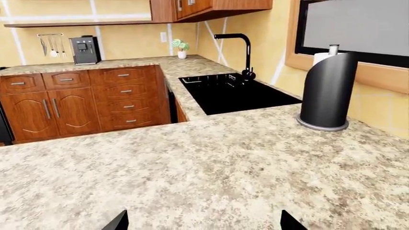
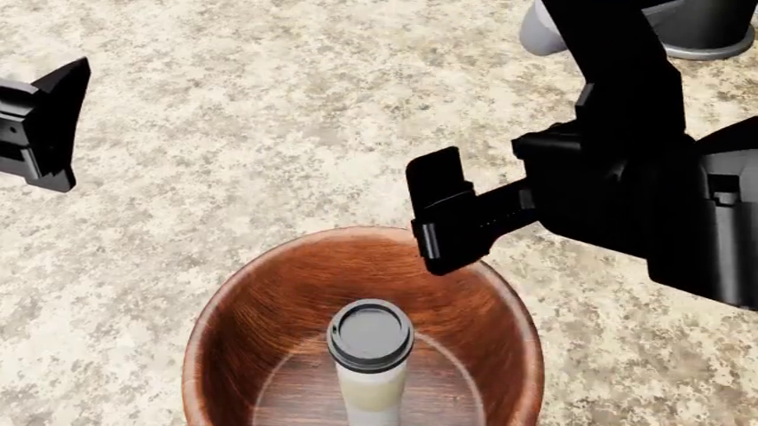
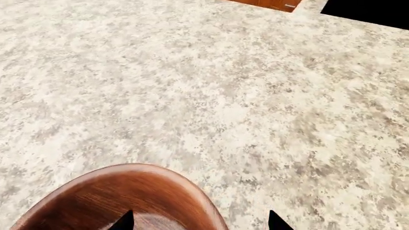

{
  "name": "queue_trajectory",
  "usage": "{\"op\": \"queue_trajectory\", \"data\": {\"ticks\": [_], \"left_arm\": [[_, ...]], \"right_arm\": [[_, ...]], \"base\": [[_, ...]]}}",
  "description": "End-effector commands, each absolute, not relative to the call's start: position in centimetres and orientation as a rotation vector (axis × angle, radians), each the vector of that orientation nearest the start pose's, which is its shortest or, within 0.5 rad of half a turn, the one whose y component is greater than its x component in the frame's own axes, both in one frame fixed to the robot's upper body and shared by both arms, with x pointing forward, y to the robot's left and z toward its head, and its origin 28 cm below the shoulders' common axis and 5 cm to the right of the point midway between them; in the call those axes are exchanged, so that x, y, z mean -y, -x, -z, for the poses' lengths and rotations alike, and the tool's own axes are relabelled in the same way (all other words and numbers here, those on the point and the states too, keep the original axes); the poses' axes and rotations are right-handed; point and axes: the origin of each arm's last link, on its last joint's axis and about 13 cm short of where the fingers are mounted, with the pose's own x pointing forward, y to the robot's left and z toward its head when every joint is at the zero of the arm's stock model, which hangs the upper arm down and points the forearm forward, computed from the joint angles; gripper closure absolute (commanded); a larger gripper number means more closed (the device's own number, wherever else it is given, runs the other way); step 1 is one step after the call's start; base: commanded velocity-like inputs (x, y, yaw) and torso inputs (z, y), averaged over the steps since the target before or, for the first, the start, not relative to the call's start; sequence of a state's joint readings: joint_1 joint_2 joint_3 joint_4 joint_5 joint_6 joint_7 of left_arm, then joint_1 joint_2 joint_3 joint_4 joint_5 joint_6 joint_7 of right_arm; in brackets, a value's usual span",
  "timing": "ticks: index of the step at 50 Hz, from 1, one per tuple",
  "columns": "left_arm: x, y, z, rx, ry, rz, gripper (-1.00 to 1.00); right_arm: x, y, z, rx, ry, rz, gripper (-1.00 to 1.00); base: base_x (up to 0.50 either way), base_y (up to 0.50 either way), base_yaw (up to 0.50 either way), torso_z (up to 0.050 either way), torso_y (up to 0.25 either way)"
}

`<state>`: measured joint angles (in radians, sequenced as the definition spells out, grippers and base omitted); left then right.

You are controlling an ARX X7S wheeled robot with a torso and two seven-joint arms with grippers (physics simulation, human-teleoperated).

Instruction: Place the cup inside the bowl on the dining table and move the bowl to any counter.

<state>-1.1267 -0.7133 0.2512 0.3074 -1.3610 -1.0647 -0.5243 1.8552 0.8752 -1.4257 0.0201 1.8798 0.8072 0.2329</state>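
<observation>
The reddish-brown wooden bowl [image 2: 255, 311] stands on the brown-speckled counter [image 2: 261, 115], at the bottom of the head view. The cream cup [image 2: 371, 355] with its dark lid stands upright inside it. My right gripper [image 3: 199, 221] is open and straddles the bowl's [image 3: 128, 191] far right rim, one fingertip over the inside and one outside. In the head view that gripper [image 2: 456, 222] hangs just above the rim. My left gripper [image 1: 204, 223] is open over bare counter [image 1: 211, 163], far left of the bowl, with nothing between its fingers. The dining table is out of view.
A black cylinder with a grey base [image 1: 327, 91] stands on the counter near the wall, right of a black sink [image 1: 233, 91] and tap [image 1: 240, 50]. Wooden drawers [image 1: 124, 98], a coffee machine [image 1: 84, 50] and a small plant [image 1: 181, 48] lie beyond.
</observation>
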Motion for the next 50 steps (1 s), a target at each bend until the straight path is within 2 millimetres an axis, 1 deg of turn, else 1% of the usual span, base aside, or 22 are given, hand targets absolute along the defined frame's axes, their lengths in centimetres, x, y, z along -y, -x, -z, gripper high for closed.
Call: {"op": "queue_trajectory", "data": {"ticks": [1,4,7,11,16,23,28,31,36,43,50], "left_arm": [[-26.3,-26.6,-30.2,-0.003,-0.037,0.266,-1.00],[-26.1,-26.6,-29.9,-0.010,-0.033,0.271,-1.00],[-26.0,-26.7,-30.0,0.000,-0.031,0.270,-1.00],[-26.0,-26.7,-29.7,-0.004,-0.028,0.270,-1.00],[-26.2,-26.4,-29.6,0.000,-0.022,0.270,-1.00],[-26.1,-26.5,-29.6,0.000,-0.021,0.271,-1.00],[-26.2,-26.4,-29.8,0.003,-0.019,0.268,-1.00],[-26.2,-26.5,-29.5,0.008,-0.015,0.264,-1.00],[-26.0,-26.6,-29.8,0.007,-0.017,0.276,-1.00],[-26.0,-26.6,-29.7,0.007,-0.017,0.276,-1.00],[-26.1,-26.6,-29.8,0.006,-0.021,0.276,-1.00]], "right_arm": [[18.0,-28.1,-32.0,-0.560,0.092,-0.486,-1.00],[18.2,-27.8,-31.9,-0.575,0.090,-0.484,-1.00],[18.3,-27.7,-31.1,-0.604,0.090,-0.484,-1.00],[18.3,-27.2,-30.3,-0.650,0.081,-0.479,-1.00],[18.2,-26.7,-30.1,-0.678,0.072,-0.488,-1.00],[17.9,-26.6,-29.2,-0.740,0.048,-0.502,-1.00],[17.9,-27.1,-29.2,-0.733,0.030,-0.494,-1.00],[18.0,-27.7,-29.3,-0.731,0.001,-0.477,-1.00],[18.2,-28.3,-29.3,-0.737,-0.023,-0.466,-1.00],[18.5,-29.1,-28.3,-0.777,-0.045,-0.454,-1.00],[18.1,-29.0,-27.4,-0.815,-0.057,-0.461,-1.00]], "base": [[0.00,0.00,0.00,0.000,0.000],[0.00,0.00,0.00,0.000,0.000],[0.00,0.00,0.00,0.000,0.000],[0.00,0.00,0.00,0.000,0.000],[0.00,0.00,0.00,0.000,0.000],[0.00,0.00,0.00,0.000,0.000],[0.00,0.00,0.00,0.000,0.000],[0.00,0.00,0.00,0.000,0.000],[0.00,0.00,0.00,0.000,0.000],[0.00,0.00,0.00,0.000,0.000],[0.00,0.00,0.00,0.000,0.000]]}}
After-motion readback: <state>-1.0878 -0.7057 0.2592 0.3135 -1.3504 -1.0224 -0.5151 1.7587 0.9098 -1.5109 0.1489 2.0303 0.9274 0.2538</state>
